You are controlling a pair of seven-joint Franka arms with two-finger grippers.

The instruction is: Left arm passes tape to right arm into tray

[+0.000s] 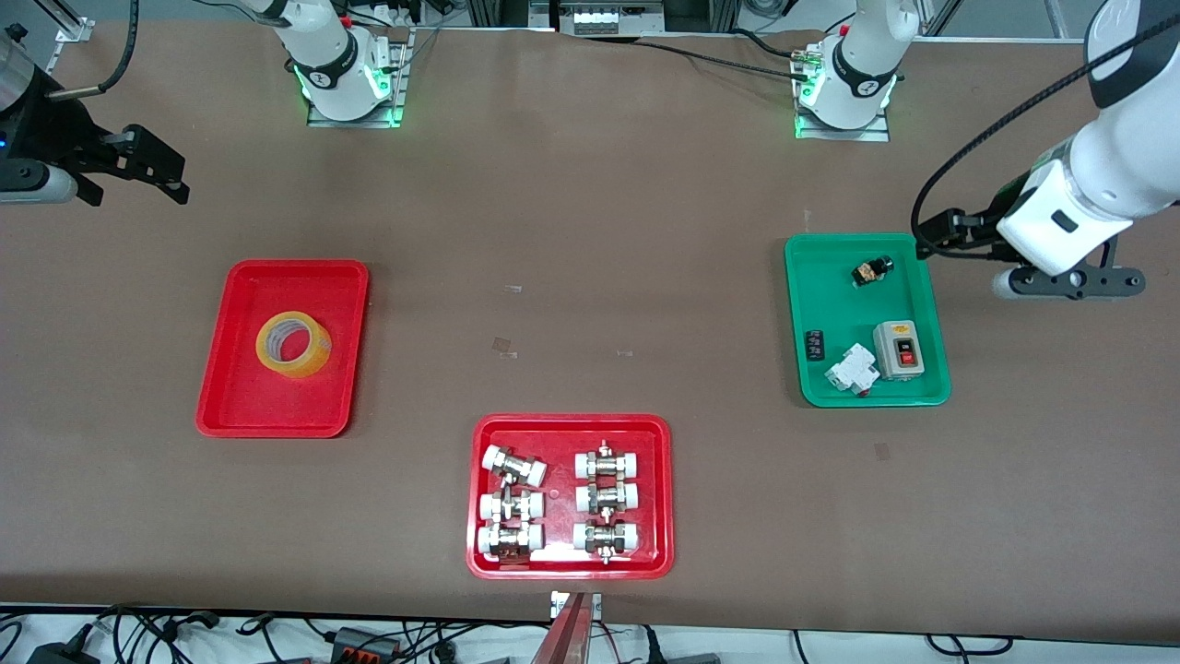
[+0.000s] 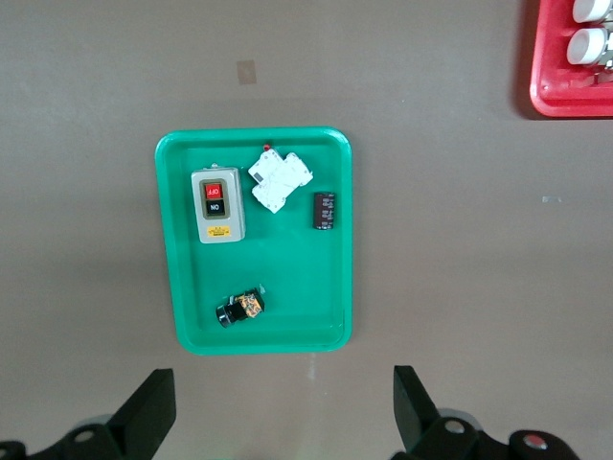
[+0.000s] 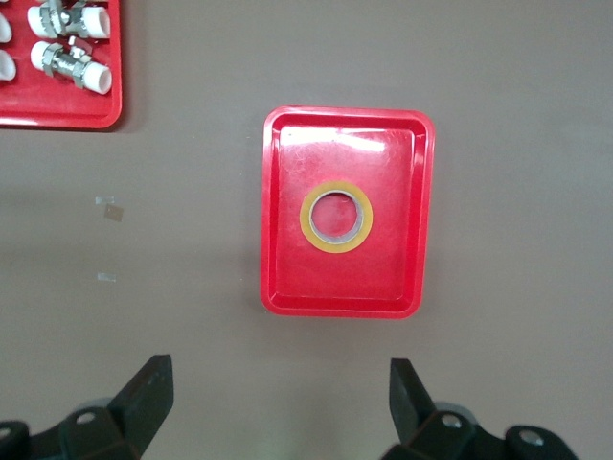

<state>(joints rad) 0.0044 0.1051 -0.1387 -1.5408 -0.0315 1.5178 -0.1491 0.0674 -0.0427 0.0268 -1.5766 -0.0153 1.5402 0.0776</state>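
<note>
Both grippers hang empty with fingers spread: the left gripper point(image 2: 283, 407) beside the green tray point(image 1: 802, 369), the right gripper point(image 3: 280, 402) over the counter point(image 1: 590, 231). The tape point(image 1: 293, 344) lies flat in the red tray point(image 1: 221, 406), so the sensible finish is simply holding clear, disturbing nothing.

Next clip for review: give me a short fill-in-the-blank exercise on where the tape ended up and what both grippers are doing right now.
1. The tape lies flat in the ____ tray.
2. The right gripper holds nothing; its fingers are ____.
3. The left gripper, also open, is up beside the ____ tray.
4. The wider tray nearest the front camera holds ____ white-capped fittings.

Missing words: red; open; green; six
</note>
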